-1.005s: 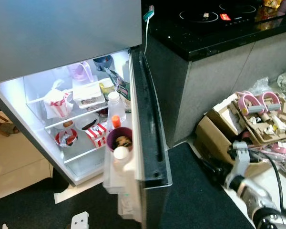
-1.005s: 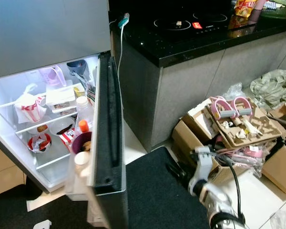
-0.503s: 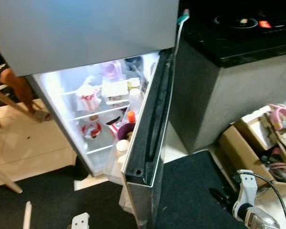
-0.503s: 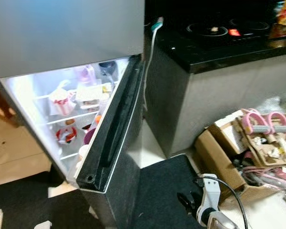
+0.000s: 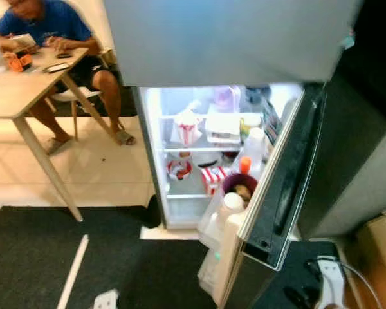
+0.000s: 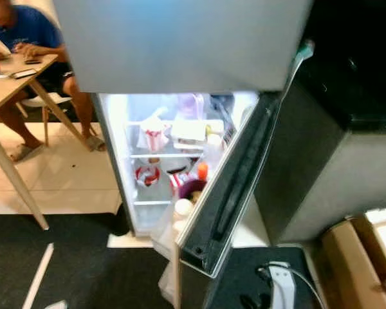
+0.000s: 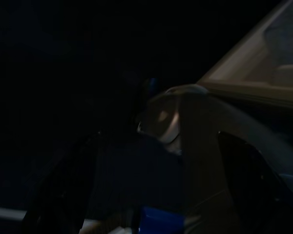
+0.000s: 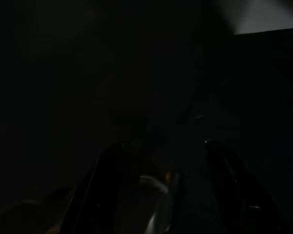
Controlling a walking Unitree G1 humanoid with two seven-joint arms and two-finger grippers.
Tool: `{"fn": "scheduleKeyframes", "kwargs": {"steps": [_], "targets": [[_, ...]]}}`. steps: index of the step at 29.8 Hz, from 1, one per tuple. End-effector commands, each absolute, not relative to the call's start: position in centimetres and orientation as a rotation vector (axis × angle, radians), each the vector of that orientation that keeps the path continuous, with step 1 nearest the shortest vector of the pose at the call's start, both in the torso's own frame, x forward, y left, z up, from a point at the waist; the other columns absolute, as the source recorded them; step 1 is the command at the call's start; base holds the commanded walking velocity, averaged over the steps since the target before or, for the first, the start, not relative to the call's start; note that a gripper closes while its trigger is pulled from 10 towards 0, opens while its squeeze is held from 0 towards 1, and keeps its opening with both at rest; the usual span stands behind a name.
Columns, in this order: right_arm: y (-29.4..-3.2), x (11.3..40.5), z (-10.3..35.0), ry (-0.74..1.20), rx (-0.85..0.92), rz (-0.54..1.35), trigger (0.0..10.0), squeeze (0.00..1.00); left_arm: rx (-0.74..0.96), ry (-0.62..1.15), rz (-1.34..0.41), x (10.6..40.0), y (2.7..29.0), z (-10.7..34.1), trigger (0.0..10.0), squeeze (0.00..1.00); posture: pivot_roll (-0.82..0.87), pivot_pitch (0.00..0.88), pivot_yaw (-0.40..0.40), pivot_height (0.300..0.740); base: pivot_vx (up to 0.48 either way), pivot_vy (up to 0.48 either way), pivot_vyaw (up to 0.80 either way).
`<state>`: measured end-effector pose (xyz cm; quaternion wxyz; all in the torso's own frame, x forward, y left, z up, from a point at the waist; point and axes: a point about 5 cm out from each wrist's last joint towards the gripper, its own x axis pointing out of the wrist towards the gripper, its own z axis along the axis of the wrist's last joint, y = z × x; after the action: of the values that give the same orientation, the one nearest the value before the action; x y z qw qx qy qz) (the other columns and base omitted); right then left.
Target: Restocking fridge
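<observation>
Fridge [image 5: 231,38], a tall grey steel one, stands with its lower door [image 5: 280,187] swung wide, shelves lit and crowded. That door looks heavy and stiff; its outer edge seems the place to push. Right gripper [image 5: 309,297] hangs low beside it, fingers' spread unclear.

We see a pale tiled floor [image 5: 109,177] and a black mat [image 5: 45,257]. A wooden table [image 5: 22,90] stands left.
</observation>
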<state>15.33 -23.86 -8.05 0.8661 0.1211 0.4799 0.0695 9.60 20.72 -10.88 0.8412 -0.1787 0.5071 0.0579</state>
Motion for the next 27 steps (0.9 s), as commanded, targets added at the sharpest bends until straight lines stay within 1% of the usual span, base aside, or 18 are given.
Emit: {"fn": "scheduleKeyframes", "kwargs": {"steps": [1, 5, 9, 10, 11, 12, 13, 15, 16, 18, 20, 21, 22, 23, 25, 26, 27], "targets": [[-24.1, 14.5, -8.3, 1.032, 0.250, 0.131, 10.0, 0.00, -0.380, 1.078, 0.123, 9.6, 20.6, -10.9, 10.0, 0.00, -0.06, 0.000, -0.008, 0.740, 0.000, 0.000, 0.77], [-23.8, 13.5, -8.7, 1.059, 0.268, 0.150, 10.0, 0.00, -0.379, 1.079, 0.121, 9.6, 20.6, -10.9, 10.0, 0.00, -0.06, 0.000, -0.008, 0.740, 0.000, 0.000, 0.77], [-23.6, 13.4, -8.8, 1.062, 0.271, 0.168, 10.0, 0.00, -0.377, 1.080, 0.121, 9.6, 20.6, -10.9, 10.0, 0.00, -0.06, 0.000, -0.010, 0.740, 0.000, 0.000, 0.77], [-23.0, 14.0, -8.6, 1.048, 0.266, 0.246, 10.0, 0.00, -0.374, 1.081, 0.120, 9.6, 20.7, -10.9, 10.0, 0.00, -0.06, 0.000, -0.010, 0.740, 0.000, 0.000, 0.76], [-22.7, 14.3, -8.4, 1.039, 0.262, 0.286, 10.0, 0.00, -0.374, 1.080, 0.120, 9.6, 20.7, -10.9, 10.0, 0.00, -0.06, 0.000, -0.010, 0.740, 0.000, 0.000, 0.74], [-22.7, 14.3, -8.4, 1.039, 0.262, 0.286, 10.0, 0.00, -0.374, 1.080, 0.120, 9.6, 20.7, -10.9, 10.0, 0.00, -0.06, 0.000, -0.010, 0.740, 0.000, 0.000, 0.74], [-22.4, 14.8, -8.2, 1.023, 0.241, 0.336, 10.0, 0.00, -0.373, 1.081, 0.119, 9.6, 20.7, -10.9, 10.0, 0.00, -0.05, 0.000, -0.010, 0.740, 0.000, 0.000, 0.74], [-22.4, 14.8, -8.2, 1.023, 0.241, 0.336, 10.0, 0.00, -0.373, 1.081, 0.119, 9.6, 20.7, -10.9, 10.0, 0.00, -0.05, 0.000, -0.010, 0.740, 0.000, 0.000, 0.74], [-22.1, 15.7, -7.9, 0.998, 0.214, 0.383, 10.0, 0.00, -0.373, 1.081, 0.119, 9.6, 20.7, -10.9, 10.0, 0.00, -0.05, 0.000, -0.010, 0.740, 0.000, 0.000, 0.74], [-21.7, 19.4, -6.2, 0.875, 0.127, 0.414, 10.0, 0.00, -0.371, 1.082, 0.119, 9.5, 20.8, -10.9, 10.0, 0.00, -0.05, 0.000, -0.008, 0.740, 0.000, 0.000, 0.26], [-21.4, 22.4, -4.4, 0.764, 0.094, 0.424, 10.0, 0.00, -0.371, 1.083, 0.121, 9.5, 20.8, -10.9, 10.0, 0.00, -0.05, 0.000, -0.007, 0.740, 0.000, 0.000, 0.00], [-21.4, 22.4, -4.4, 0.764, 0.094, 0.424, 10.0, 0.00, -0.371, 1.083, 0.121, 9.5, 20.8, -10.9, 10.0, 0.00, -0.05, 0.000, -0.007, 0.740, 0.000, 0.000, 0.00], [-20.5, 24.9, -2.5, 0.671, 0.085, 0.498, 10.0, 0.00, -0.372, 1.084, 0.123, 9.4, 20.8, -10.9, 10.0, 0.00, -0.05, 0.000, -0.007, 0.740, 0.000, 0.000, 0.00], [-20.5, 24.9, -2.5, 0.671, 0.085, 0.498, 10.0, 0.00, -0.372, 1.084, 0.123, 9.4, 20.8, -10.9, 10.0, 0.00, -0.05, 0.000, -0.007, 0.740, 0.000, 0.000, 0.00], [-19.6, 26.6, -1.2, 0.611, 0.054, 0.572, 10.0, 0.00, -0.372, 1.086, 0.125, 9.3, 20.9, -10.9, 10.0, 0.00, -0.04, 0.000, -0.008, 0.740, 0.000, 0.000, 0.00], [-19.6, 26.6, -1.2, 0.611, 0.054, 0.572, 10.0, 0.00, -0.372, 1.086, 0.125, 9.3, 20.9, -10.9, 10.0, 0.00, -0.04, 0.000, -0.008, 0.740, 0.000, 0.000, 0.00], [-17.8, 29.0, 1.1, 0.519, -0.011, 0.670, 10.0, 0.00, -0.374, 1.090, 0.128, 9.0, 20.9, -11.0, 10.0, 0.00, -0.03, 0.000, -0.013, 0.740, 0.000, 0.000, 0.00]]}}
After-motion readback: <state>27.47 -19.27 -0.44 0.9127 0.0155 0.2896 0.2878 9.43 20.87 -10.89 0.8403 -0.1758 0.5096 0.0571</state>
